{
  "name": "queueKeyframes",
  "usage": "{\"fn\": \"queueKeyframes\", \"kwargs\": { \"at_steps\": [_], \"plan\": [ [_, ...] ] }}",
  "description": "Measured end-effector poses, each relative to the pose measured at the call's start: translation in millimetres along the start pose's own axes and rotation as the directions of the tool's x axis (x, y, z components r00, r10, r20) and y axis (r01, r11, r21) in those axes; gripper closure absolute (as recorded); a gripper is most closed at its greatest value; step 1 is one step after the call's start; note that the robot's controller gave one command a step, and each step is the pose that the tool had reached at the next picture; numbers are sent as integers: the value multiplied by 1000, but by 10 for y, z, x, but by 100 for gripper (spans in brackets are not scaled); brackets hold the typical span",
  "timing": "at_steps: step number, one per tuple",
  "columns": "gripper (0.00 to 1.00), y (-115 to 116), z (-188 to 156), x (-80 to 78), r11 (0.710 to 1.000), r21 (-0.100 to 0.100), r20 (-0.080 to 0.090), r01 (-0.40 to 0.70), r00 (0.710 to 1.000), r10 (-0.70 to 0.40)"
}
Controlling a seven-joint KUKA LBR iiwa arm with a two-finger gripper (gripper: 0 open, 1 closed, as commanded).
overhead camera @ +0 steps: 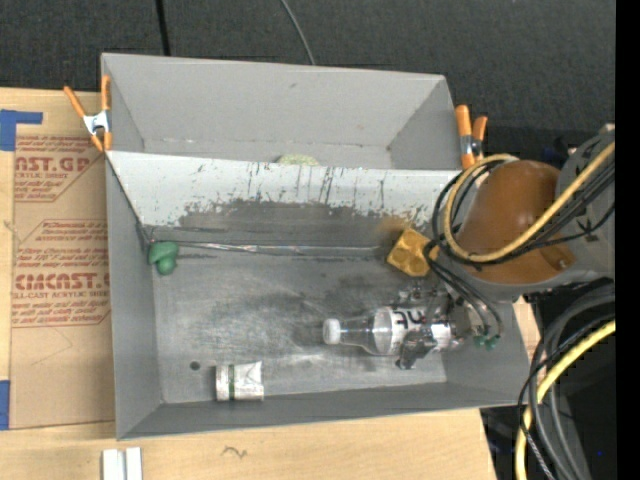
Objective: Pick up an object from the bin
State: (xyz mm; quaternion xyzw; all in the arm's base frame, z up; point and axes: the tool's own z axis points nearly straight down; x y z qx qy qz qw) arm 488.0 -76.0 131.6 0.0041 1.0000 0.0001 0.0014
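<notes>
Low at the right end of the grey bin (130,308), the arm (596,230) reached in from the right — orange-covered wrist (512,218) bent downward, cables looped round it — with the tool (432,334) down near the floor. Whether the tool was wide or narrow could not be told. It sat at the base end of a small clear bottle (375,330) lying on its side, white cap pointing left. A yellow lump (408,253) lay just behind it.
</notes>
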Motion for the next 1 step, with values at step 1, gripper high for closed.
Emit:
{"fn": "queueKeyframes", "kwargs": {
  "at_steps": [1],
  "plan": [
    [100,1,-32,4,1000,0,-1,0,1000,0]
  ]
}}
